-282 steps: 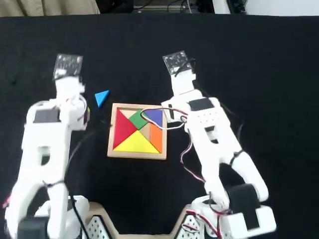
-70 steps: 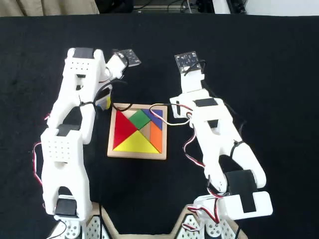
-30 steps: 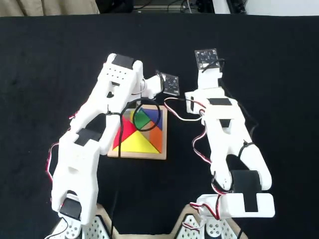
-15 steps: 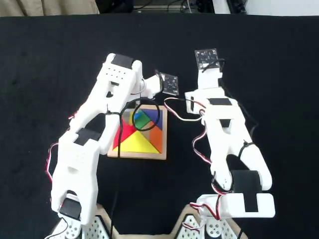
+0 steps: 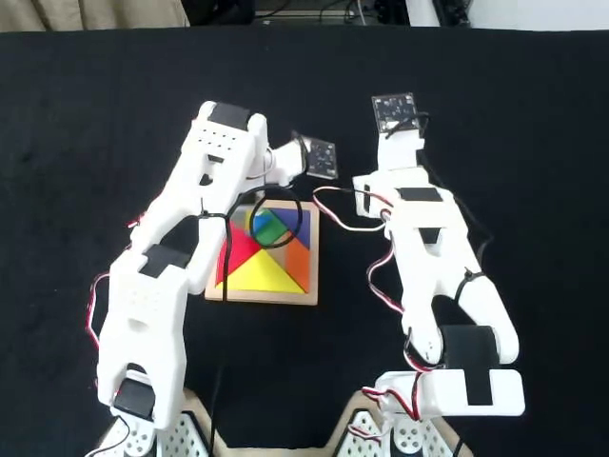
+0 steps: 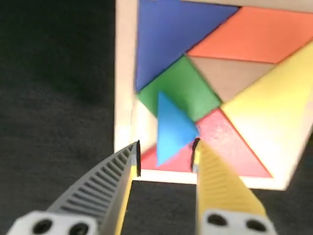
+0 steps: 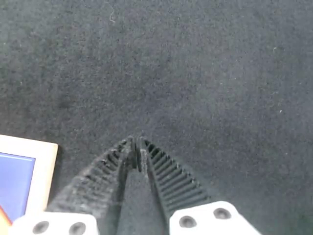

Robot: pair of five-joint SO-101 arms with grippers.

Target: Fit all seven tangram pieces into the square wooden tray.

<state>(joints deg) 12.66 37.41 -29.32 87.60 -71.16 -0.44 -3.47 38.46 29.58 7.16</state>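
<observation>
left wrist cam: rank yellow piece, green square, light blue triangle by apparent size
1. yellow piece
2. green square
3. light blue triangle. The triangle overlaps the square and may be nearer the camera.

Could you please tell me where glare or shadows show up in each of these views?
Left wrist view: glare washes the yellow piece pale toward its middle; the blue triangle by the left gripper shows none. High view: no shadows can be made out on the black cloth. Right wrist view: the cloth is evenly lit around the shut right gripper, without glare.
</observation>
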